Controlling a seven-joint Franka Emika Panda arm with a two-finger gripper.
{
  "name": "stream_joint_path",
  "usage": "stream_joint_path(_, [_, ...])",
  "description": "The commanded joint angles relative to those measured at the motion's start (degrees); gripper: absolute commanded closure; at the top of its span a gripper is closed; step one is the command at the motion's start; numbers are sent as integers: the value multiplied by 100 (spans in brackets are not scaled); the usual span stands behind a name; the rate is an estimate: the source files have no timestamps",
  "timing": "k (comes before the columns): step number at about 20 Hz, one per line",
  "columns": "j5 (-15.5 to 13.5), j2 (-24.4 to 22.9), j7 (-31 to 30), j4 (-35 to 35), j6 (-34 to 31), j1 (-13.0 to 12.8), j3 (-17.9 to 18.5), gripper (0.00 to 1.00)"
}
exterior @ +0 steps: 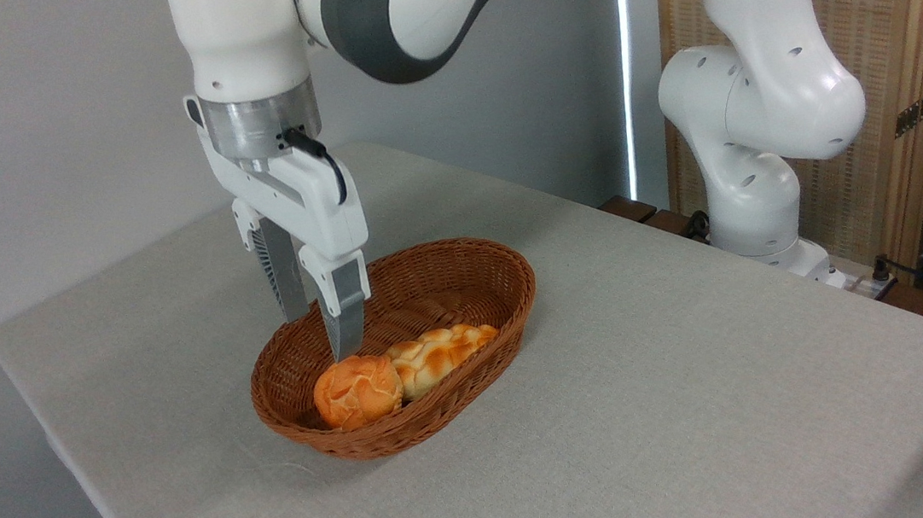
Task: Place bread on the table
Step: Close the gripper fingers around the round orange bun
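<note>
Round orange bread [358, 391], cracked crust, sits in basket [507, 288] near table [700, 405] left edge. Gripper [320, 337] open, empty, just above bread.

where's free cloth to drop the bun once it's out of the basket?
Bare table right of and in front of the basket; another patch left of it toward the table edge. Crowded: inside the basket, round bun against the braided loaf, open gripper just above.

Bread [358, 390] in basket [461, 259], left of loaf [437, 354]
</note>
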Motion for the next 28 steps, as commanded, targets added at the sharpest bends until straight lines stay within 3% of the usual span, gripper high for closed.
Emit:
stream_joint_path(1, [256, -67, 103, -274, 214, 3, -46, 0])
stream_joint_path(5, [748, -14, 305, -336, 241, 3, -125, 0])
stream_joint_path(11, [767, 74, 332, -731, 969, 3, -266, 0])
stream_joint_path(16, [767, 170, 340, -741, 988, 3, -310, 0])
stream_joint_path(24, [1302, 188, 560, -837, 988, 12, -310, 0])
stream_joint_path(28, [1303, 188, 543, -864, 988, 3, -319, 0])
